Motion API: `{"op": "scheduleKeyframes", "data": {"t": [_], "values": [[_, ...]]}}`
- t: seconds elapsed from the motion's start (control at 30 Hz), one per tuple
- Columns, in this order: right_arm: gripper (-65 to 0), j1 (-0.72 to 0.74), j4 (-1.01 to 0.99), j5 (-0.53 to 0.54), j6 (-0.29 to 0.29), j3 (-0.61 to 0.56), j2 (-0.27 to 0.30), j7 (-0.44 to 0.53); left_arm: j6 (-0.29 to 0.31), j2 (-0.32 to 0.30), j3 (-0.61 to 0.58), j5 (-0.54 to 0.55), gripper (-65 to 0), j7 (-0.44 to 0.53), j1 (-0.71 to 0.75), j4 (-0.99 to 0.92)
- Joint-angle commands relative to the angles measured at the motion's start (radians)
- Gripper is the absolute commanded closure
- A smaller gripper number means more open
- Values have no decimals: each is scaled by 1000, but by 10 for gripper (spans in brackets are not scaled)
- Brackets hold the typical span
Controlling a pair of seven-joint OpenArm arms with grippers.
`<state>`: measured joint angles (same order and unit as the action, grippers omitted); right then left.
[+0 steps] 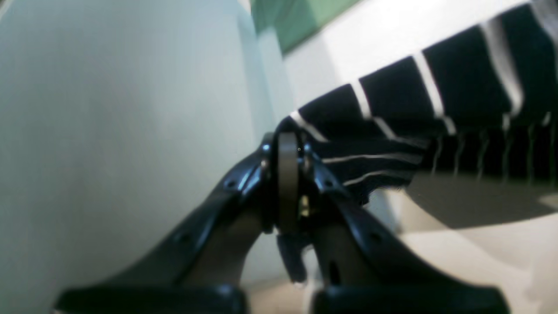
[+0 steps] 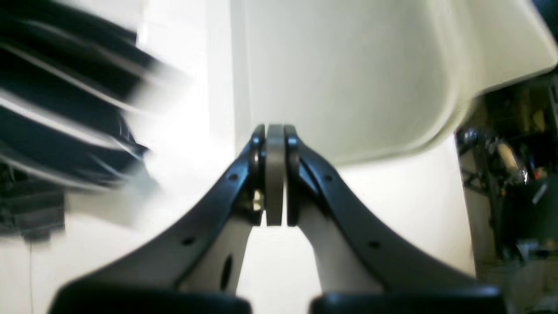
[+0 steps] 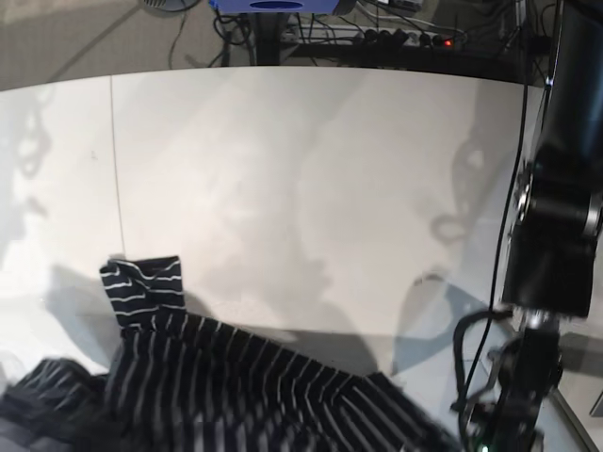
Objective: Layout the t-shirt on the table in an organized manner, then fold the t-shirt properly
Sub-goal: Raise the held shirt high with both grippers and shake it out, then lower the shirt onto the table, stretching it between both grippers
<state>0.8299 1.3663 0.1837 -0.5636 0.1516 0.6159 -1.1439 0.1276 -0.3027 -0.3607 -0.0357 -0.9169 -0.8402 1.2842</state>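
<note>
The dark t-shirt point(image 3: 236, 386) with thin white stripes lies bunched along the near edge of the white table point(image 3: 330, 188), one sleeve point(image 3: 143, 287) sticking out toward the middle. My left gripper point(image 1: 287, 144) is shut on a corner of the t-shirt point(image 1: 436, 104). From there the cloth stretches off to the right, raised above its shadow. My right gripper point(image 2: 274, 135) is shut with nothing between its fingers. The t-shirt point(image 2: 65, 109) shows blurred to its left, apart from it. Neither gripper's fingers show in the base view.
The left arm point(image 3: 556, 188) stands tall at the table's right side. A thin seam point(image 3: 118, 169) runs across the tabletop on the left. Cables and a power strip point(image 3: 405, 38) lie beyond the far edge. Dark equipment point(image 2: 514, 174) sits past the table's curved edge.
</note>
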Motion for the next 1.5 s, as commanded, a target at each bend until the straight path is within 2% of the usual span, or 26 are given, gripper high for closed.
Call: {"op": "scheduleKeyframes", "data": {"t": [0.0,0.1,0.17,0.23,0.33,0.43,0.5,0.6,0.67,0.83,0.97,1.07,1.17,1.27,1.37,1.47], "values": [[0,2,35,3,-2,30,15,5,-10,-5,7,-5,0,9,-12,48],[0,-88,98,3,-2,87,12,-29,14,-29,9,-5,0,-28,65,131],[0,-154,141,3,-2,113,9,-49,80,-33,10,-7,0,-55,115,179],[0,-217,195,4,-2,145,-17,-77,136,-33,10,-13,0,-90,181,231],[0,-340,279,4,-2,230,-81,-129,137,-33,9,-13,0,-140,319,338],[0,-465,332,4,-5,279,-172,-124,137,-33,9,-16,0,-141,491,430],[0,-531,336,4,-5,276,-235,-98,137,-36,9,-51,0,-136,602,463],[0,-620,328,4,-5,274,-333,-23,134,-34,10,-183,0,-129,749,493],[0,-650,322,4,-6,247,-399,23,134,-33,10,-283,0,-86,836,495],[0,-657,186,6,-6,78,-462,126,134,-33,13,-484,0,8,993,473],[-5,-624,84,4,-5,29,-502,250,134,-17,111,-521,0,60,1068,455],[-99,-564,-14,4,-3,30,-511,292,134,3,205,-522,0,103,1102,435],[-264,-504,-107,4,-3,30,-508,298,134,3,245,-522,0,137,1123,410],[-396,-461,-163,4,-3,30,-506,299,134,3,256,-522,0,150,1136,392],[-456,-432,-221,4,-3,30,-506,330,134,3,256,-522,0,150,1137,392],[-453,-406,-331,4,-3,30,-506,396,134,4,254,-522,0,150,1134,395]]}}
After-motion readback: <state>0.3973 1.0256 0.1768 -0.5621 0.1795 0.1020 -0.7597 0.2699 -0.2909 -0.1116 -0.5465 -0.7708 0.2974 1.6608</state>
